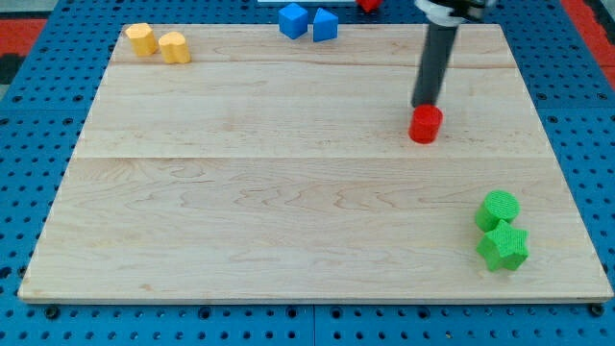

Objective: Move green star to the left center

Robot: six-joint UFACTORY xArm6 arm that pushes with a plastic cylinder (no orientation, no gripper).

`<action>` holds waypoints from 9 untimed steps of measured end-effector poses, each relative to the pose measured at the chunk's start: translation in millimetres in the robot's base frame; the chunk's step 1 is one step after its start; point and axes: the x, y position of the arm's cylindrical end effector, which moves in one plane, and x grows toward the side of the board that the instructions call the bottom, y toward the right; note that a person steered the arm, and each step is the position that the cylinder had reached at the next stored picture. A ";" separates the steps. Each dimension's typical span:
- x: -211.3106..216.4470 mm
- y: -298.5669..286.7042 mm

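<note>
The green star [504, 247] lies near the view's bottom right corner of the wooden board [288, 192]. A green round block [499, 208] touches it just above. My rod comes down from the view's top right, and my tip [426, 104] sits right behind a red round block [425, 124], at its top edge. My tip is well above and left of the green star.
Two yellow blocks [141, 38] [175, 47] sit at the board's top left. Two blue blocks [293, 20] [325, 24] sit at the top edge near the middle. A red object [369, 5] shows partly at the view's top.
</note>
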 end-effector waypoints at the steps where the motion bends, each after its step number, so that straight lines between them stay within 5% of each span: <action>1: 27.1 39.1; 2: 64.5 26.1; 3: 78.6 77.8; 4: 142.2 99.2; 5: 203.3 83.2; 6: 217.9 -29.6; 9: 71.1 -222.9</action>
